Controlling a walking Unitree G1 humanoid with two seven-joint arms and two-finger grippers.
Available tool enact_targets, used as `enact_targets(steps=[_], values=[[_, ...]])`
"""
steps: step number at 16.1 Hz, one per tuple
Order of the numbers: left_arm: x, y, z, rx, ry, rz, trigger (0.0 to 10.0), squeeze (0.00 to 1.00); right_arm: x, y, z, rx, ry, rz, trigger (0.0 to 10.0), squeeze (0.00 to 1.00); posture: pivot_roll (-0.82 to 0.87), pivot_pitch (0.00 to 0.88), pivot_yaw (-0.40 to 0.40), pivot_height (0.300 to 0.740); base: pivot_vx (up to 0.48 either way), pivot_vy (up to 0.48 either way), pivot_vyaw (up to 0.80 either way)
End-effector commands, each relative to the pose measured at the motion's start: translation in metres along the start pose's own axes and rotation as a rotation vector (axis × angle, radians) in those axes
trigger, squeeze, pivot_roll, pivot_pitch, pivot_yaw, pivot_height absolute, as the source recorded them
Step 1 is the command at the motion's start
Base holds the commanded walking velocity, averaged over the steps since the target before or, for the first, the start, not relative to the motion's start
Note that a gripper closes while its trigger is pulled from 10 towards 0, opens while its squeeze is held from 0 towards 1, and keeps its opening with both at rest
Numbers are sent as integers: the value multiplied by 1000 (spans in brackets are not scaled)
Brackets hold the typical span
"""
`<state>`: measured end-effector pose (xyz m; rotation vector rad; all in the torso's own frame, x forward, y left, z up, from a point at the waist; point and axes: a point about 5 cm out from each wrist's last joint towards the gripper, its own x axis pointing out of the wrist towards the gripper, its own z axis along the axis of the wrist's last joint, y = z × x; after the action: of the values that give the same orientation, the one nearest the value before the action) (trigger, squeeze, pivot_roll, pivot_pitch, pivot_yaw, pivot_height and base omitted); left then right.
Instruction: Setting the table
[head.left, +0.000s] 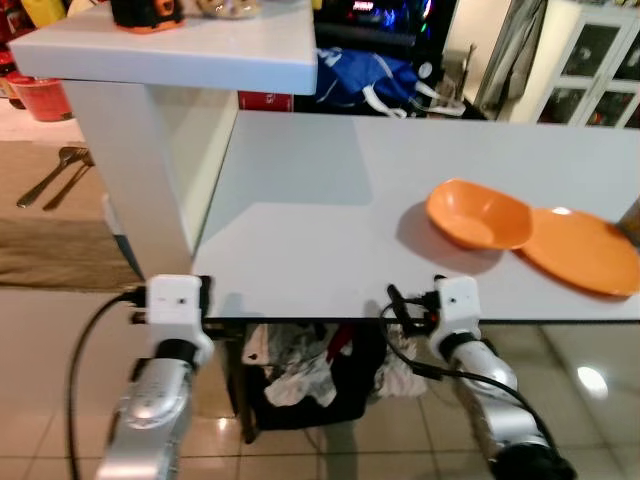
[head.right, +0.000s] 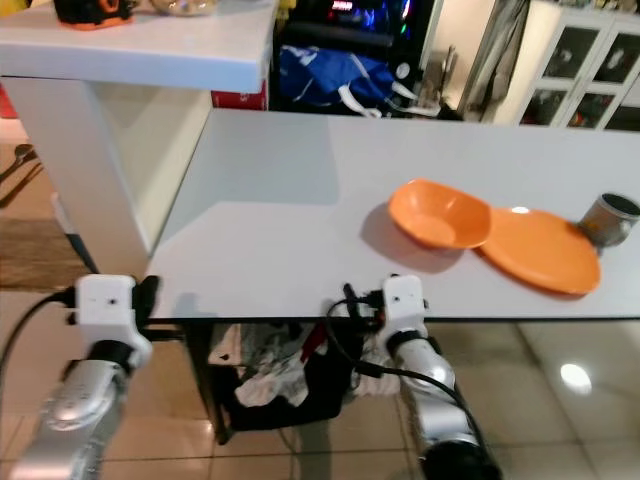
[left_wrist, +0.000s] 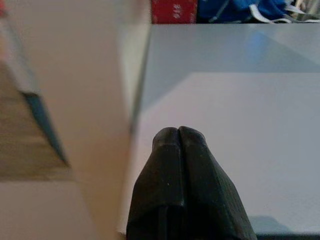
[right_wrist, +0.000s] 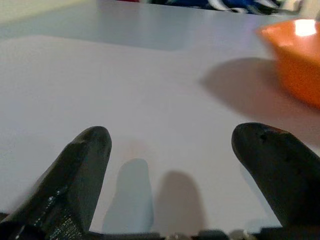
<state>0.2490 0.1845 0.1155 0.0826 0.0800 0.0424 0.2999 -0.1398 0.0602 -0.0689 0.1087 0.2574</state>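
An orange bowl (head.left: 478, 213) rests on the white table (head.left: 300, 220), its rim leaning on an orange plate (head.left: 580, 250) to its right. A metal cup (head.right: 608, 218) stands beyond the plate at the right edge. My right gripper (right_wrist: 172, 137) is open at the table's front edge, low over the surface, and the bowl (right_wrist: 295, 55) lies ahead of it and to its right. My left gripper (left_wrist: 178, 132) is shut on nothing, at the table's front left corner beside a white upright panel (left_wrist: 75, 100). Both silver arms (head.left: 160, 390) reach up from below.
A higher white counter (head.left: 180, 45) overhangs the table's left end on a white support. Cutlery (head.left: 50, 175) lies on a brown surface at far left. A basket of clothes (head.left: 300, 385) sits under the table. A blue bag (head.left: 360, 78) and a glass-door cabinet (head.left: 590, 60) stand behind.
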Motion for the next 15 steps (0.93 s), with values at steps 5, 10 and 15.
enact_targets(steps=[5,10,15], values=[[1,-7,3,-11,-15,-32,10000,0,-2,-3,2,-16,-6,1,10000,0,64,0,-40,736,0,480,0],[0,-6,1,-7,-14,-7,10000,0,-1,-1,2,-22,-4,15,10000,0,73,0,-45,736,0,480,0],[3,-1,-2,-3,11,-16,10000,0,0,3,5,-25,-14,28,10000,0,74,0,-42,736,0,480,0]])
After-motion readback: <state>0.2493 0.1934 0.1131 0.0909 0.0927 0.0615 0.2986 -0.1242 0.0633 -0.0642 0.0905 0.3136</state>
